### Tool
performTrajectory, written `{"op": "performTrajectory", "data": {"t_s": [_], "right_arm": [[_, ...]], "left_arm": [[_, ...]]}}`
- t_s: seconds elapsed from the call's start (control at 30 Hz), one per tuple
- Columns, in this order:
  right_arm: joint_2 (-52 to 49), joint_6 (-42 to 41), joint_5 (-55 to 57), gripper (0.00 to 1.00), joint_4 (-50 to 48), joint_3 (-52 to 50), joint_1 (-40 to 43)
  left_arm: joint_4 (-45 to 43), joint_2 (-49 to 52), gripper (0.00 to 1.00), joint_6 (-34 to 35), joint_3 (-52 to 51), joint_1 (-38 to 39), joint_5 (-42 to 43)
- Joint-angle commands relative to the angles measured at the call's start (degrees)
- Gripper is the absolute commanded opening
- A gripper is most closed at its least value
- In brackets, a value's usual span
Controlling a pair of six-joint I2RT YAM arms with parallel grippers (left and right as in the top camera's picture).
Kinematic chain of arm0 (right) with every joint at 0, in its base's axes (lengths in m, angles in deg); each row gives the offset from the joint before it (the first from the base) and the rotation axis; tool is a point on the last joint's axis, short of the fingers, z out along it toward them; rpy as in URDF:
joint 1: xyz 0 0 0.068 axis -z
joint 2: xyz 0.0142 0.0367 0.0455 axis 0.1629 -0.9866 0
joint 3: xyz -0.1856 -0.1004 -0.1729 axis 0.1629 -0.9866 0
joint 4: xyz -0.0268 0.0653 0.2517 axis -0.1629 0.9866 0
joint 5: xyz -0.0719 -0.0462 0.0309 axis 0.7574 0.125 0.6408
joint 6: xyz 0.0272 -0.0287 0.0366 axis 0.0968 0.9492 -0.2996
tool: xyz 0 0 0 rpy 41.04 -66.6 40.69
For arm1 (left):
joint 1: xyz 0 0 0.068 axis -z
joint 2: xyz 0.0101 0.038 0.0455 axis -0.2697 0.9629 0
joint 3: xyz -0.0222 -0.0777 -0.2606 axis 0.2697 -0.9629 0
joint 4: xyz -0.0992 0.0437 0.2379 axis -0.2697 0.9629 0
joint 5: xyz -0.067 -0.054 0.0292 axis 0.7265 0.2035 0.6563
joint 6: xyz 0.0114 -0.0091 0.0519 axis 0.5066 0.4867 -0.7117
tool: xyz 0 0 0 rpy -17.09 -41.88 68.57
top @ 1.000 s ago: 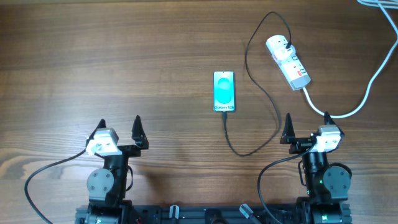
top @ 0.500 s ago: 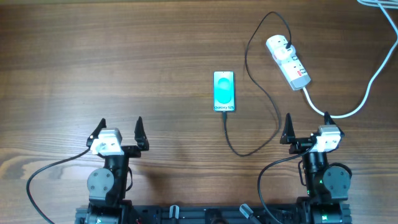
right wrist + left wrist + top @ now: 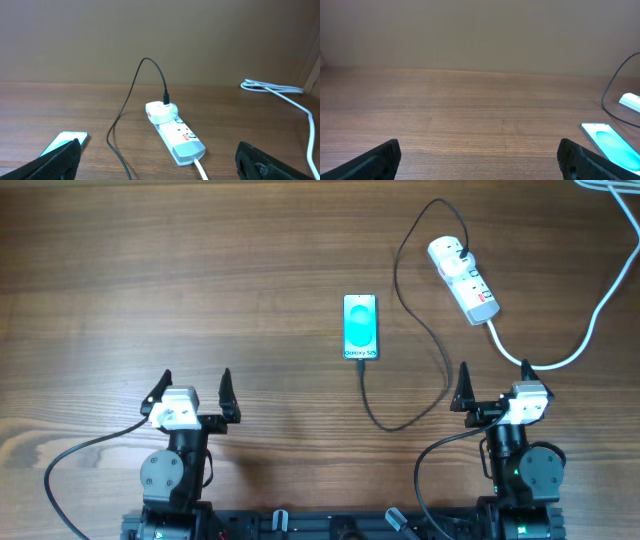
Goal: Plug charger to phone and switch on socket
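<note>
Brown wooden desk [image 3: 200, 260], seen from overhead: the phone [image 3: 360, 326] lies between the two arms, its long axis running straight away from the robot and its lettered short edge toward it. The charger [image 3: 440, 360] ends at that edge; whether it is seated cannot be told. The right gripper [image 3: 494, 370] is the nearer, with the socket [image 3: 463, 278] ahead of it, lying aslant. The left gripper [image 3: 194, 376] is farther off. Left wrist view: jaws wide apart on nothing, gripper [image 3: 479, 145] above bare desk, phone [image 3: 612, 150] at its far right. Right wrist view: jaws wide apart and empty, gripper [image 3: 157, 147] facing the socket [image 3: 175, 131], the charger [image 3: 132, 90] plugged into its far end, phone [image 3: 62, 142] low left. Against the earlier overhead frame, the left gripper has shifted slightly to the right; nothing else moved.
</note>
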Motion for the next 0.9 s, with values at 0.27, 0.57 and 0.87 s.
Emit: {"op": "performTrajectory", "data": {"t_s": [0.27,0.57,0.87], "right_arm": [[0.6,0.2,-0.2,1.00,-0.3,-0.1,0.3],[0.6,0.2,-0.2,1.00,-0.3,-0.1,0.3],[0.6,0.2,-0.2,0.99,-0.3,-0.1,0.3]], "left_arm": [[-0.1,-0.6,1.00,-1.4,-0.5,-0.3,-1.4],[-0.1,-0.6,1.00,-1.4,-0.5,-0.3,-1.2],[-0.3,-0.6,1.00,-1.4,-0.5,-0.3,-1.2]]}}
